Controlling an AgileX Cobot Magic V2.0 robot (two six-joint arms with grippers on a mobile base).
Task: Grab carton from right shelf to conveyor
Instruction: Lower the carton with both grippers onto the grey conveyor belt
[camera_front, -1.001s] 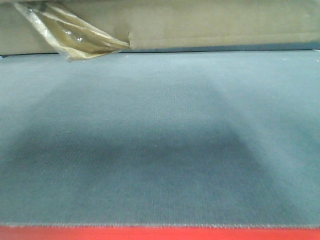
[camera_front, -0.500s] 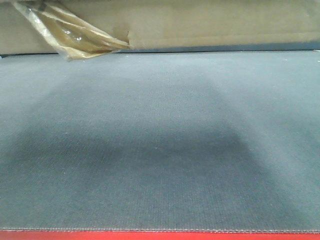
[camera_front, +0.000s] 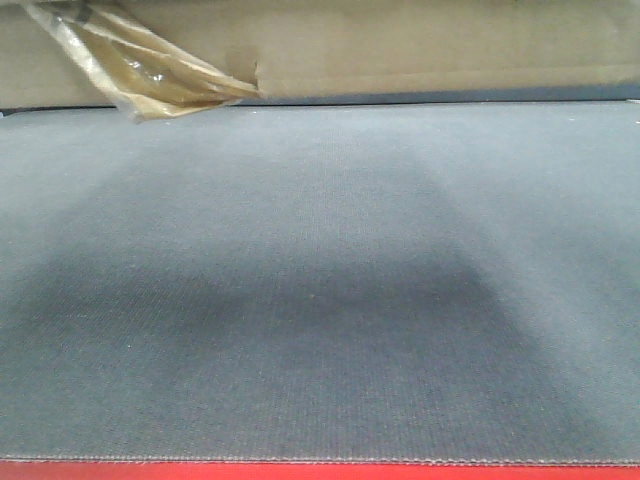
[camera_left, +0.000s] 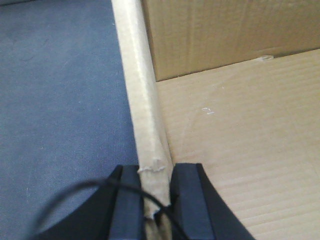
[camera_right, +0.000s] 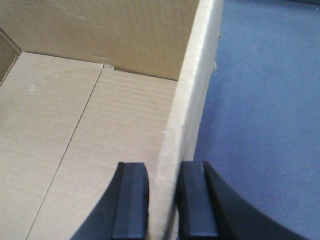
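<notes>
Carton (camera_front: 420, 45) open, at far side of grey bench (camera_front: 320, 280). My left tool (camera_left: 156, 175) pinched left wall; right tool (camera_right: 163, 172) pinched right wall. Judged light; thin walls flex, so hold opposite walls evenly.

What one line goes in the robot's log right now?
left end effector: shut on carton wall | right end effector: shut on opposite wall | carton: open-topped | grey belt below
</notes>
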